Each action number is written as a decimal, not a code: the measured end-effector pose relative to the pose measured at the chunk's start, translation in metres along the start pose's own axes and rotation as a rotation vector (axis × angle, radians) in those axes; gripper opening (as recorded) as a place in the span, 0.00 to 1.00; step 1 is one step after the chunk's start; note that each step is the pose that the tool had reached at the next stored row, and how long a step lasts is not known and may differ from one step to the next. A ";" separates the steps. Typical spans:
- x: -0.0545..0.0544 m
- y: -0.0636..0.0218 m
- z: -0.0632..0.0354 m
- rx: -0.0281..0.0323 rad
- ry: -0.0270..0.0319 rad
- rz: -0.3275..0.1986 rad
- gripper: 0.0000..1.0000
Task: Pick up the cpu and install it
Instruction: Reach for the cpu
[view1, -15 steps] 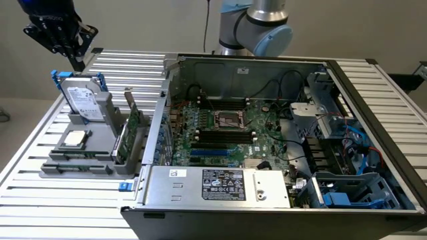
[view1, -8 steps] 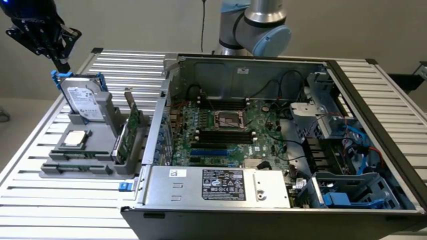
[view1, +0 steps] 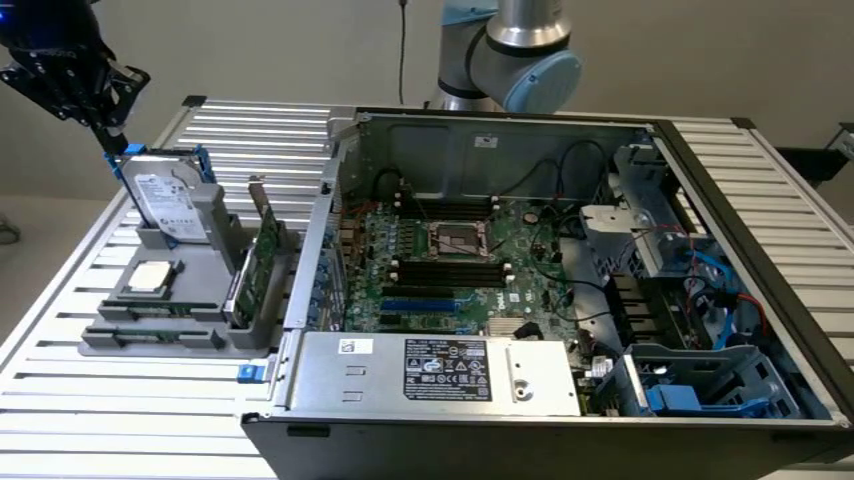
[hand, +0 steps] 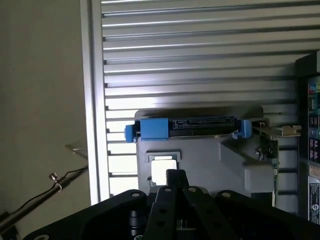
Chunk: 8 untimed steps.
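The arm (view1: 514, 55) is standing beyond the table's (view1: 134, 420) far edge, while its black gripper (view1: 112, 150) is hanging, fingers pressed together and pointing down, above the far corner on the exterior view's left.

cpu (view1: 151, 277) | small square, silvery top | lying flat | in grey holder (view1: 203, 288), exterior view's left

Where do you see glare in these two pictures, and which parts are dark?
Wrist view: glare washes out the top of the cpu to plain white, the table slats shine in bright stripes, and the gripper is a dark shape. Exterior view: the light is even, and the computer case is darkest inside at the exterior view's right.
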<state>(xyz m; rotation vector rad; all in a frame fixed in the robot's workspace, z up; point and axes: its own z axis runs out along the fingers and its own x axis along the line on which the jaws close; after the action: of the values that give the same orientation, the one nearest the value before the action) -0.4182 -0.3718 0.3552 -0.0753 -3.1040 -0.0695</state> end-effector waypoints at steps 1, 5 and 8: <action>0.001 -0.0006 0.0013 0.0002 0.0009 -0.003 0.11; 0.007 -0.0028 0.0067 0.0005 0.0027 -0.011 0.11; 0.014 -0.0043 0.0096 0.0005 0.0028 -0.014 0.11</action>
<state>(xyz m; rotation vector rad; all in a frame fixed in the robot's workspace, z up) -0.4329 -0.3750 0.3460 -0.0539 -3.1020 -0.0691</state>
